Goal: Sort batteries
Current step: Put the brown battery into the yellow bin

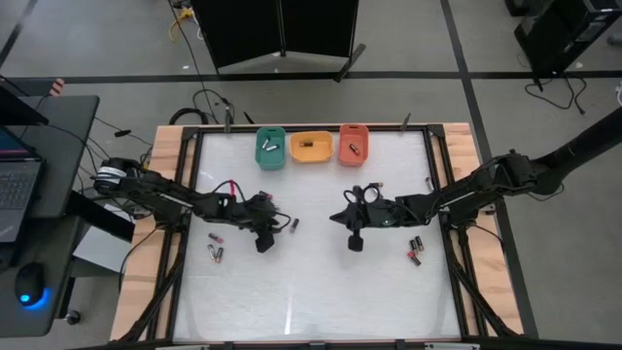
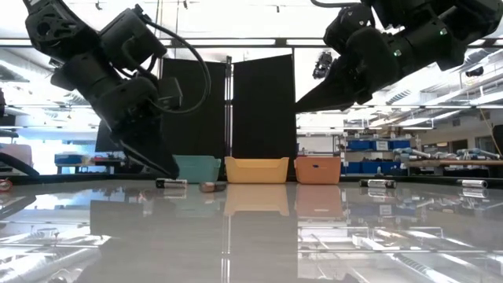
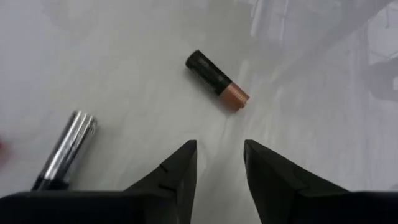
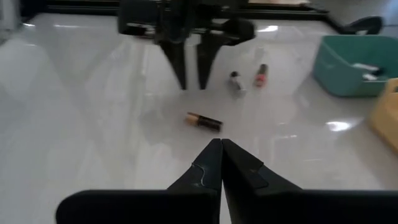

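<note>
Left gripper (image 3: 219,163) is hovering, jaws apart, just short of a copper-tipped battery (image 3: 217,80) lying loose on the counter (image 1: 311,282) (probably lining up a pick), while right gripper (image 4: 221,163) is waiting nearby, jaws together.

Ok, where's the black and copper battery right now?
In the left wrist view the black and copper battery lies on the table just ahead of the left gripper, untouched, with a silvery battery off to one side.

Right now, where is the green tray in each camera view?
High view: green tray at the table's far edge, leftmost of three trays.
Low view: left of centre, behind the left pincer.
Left wrist view: not in it.
Right wrist view: at the right edge.
Shared landmark: the yellow tray right beside it.
</note>
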Robot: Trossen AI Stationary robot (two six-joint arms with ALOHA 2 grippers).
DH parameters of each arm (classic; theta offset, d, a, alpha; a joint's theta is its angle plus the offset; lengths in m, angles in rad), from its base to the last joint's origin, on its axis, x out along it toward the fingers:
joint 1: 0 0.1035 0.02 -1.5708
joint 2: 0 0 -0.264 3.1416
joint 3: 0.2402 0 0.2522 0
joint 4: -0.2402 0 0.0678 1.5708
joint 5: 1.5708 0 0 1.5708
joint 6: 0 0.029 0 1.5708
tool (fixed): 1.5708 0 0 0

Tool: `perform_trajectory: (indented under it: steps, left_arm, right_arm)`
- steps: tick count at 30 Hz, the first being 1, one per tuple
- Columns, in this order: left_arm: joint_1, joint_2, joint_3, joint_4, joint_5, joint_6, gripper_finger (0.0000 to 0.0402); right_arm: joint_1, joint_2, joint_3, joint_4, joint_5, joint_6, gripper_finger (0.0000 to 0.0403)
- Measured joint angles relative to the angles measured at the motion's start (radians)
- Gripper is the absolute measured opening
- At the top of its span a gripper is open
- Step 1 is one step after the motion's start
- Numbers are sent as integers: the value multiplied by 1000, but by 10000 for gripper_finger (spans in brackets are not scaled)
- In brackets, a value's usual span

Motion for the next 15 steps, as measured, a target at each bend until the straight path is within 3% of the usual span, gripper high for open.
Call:
perform_trajectory:
  steps: [5, 15]
  left_arm:
    - [0, 0, 0, 51, -12, 51, 117]
    - [0, -1, -5, 113, -13, 146, 8]
  right_arm:
    - [-6, 0, 8, -2, -58, 1, 33]
    - [-24, 43, 130, -115, -159, -74, 54]
